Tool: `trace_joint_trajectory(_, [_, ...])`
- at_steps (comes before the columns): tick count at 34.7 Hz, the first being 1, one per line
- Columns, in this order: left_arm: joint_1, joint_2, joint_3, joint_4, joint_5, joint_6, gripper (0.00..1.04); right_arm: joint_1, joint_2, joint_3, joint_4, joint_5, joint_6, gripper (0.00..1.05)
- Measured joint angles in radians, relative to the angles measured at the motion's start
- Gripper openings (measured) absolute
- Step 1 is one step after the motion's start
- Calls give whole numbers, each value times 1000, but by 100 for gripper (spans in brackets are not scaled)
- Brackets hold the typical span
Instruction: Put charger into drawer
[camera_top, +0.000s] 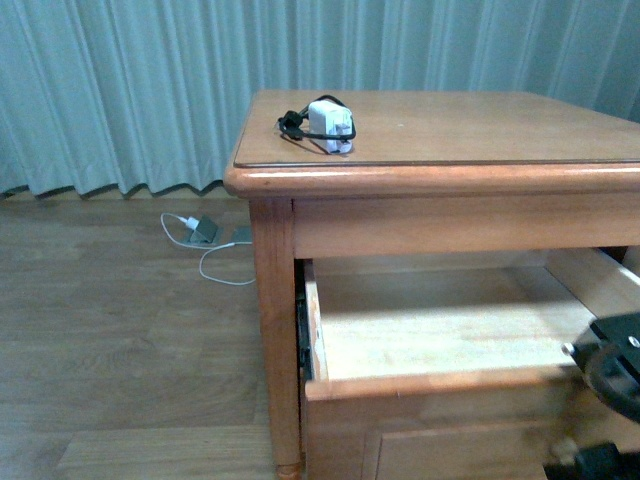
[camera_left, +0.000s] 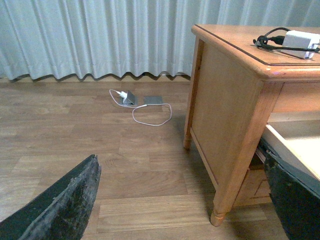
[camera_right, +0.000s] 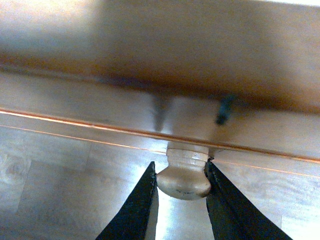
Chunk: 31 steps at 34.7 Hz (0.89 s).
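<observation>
The charger, a small white box with a black cable coiled round it, lies on the cabinet top near its left edge; it also shows in the left wrist view. The drawer is pulled out, its pale wood interior bare. My right gripper is shut on the drawer knob, one black finger on each side; part of the right arm shows at the drawer's right front. My left gripper is open and empty, held high, looking out over the floor left of the cabinet.
A white plug with a white cable and a grey device lies on the wooden floor by the green curtain. The cabinet's front left leg shows in the left wrist view. A lower drawer front sits under the open one.
</observation>
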Motion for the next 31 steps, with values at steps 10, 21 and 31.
trace_joint_trajectory(10, [0, 0, 0, 0, 0, 0, 98, 20, -388, -106, -255, -83, 35, 57])
trace_joint_trajectory(21, [0, 0, 0, 0, 0, 0, 98, -143, -922, -93, -687, -249, 69, 95])
trace_joint_trajectory(31, [0, 0, 0, 0, 0, 0, 98, -320, -1157, -80, -718, -346, 73, 96])
